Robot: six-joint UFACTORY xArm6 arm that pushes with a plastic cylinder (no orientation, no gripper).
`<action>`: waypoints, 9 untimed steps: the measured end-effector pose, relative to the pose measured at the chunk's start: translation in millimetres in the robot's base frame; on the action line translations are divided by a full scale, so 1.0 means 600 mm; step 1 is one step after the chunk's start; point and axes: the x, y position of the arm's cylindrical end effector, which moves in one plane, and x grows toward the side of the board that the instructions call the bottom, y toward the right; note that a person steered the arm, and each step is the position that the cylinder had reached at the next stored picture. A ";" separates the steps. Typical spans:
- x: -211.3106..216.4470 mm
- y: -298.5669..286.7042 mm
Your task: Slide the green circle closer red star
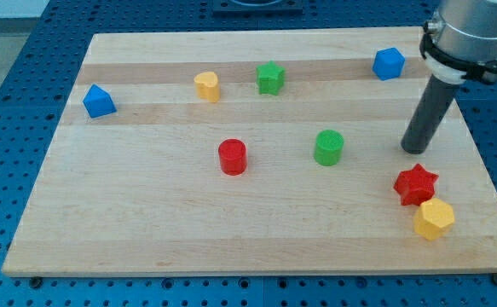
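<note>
The green circle (328,147) stands on the wooden board, right of centre. The red star (416,184) lies lower right of it, near the board's right edge, touching a yellow hexagon (434,219) just below it. My tip (413,151) rests on the board right of the green circle and just above the red star, apart from both.
A red circle (232,157) stands left of the green circle. A green star (270,78), a yellow heart-like block (206,86) and a blue block (389,64) lie along the view's top. Another blue block (99,101) sits at the far left. The board (146,222) ends close to the star.
</note>
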 end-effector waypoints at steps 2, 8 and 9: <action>0.059 -0.005; 0.061 -0.331; 0.002 -0.325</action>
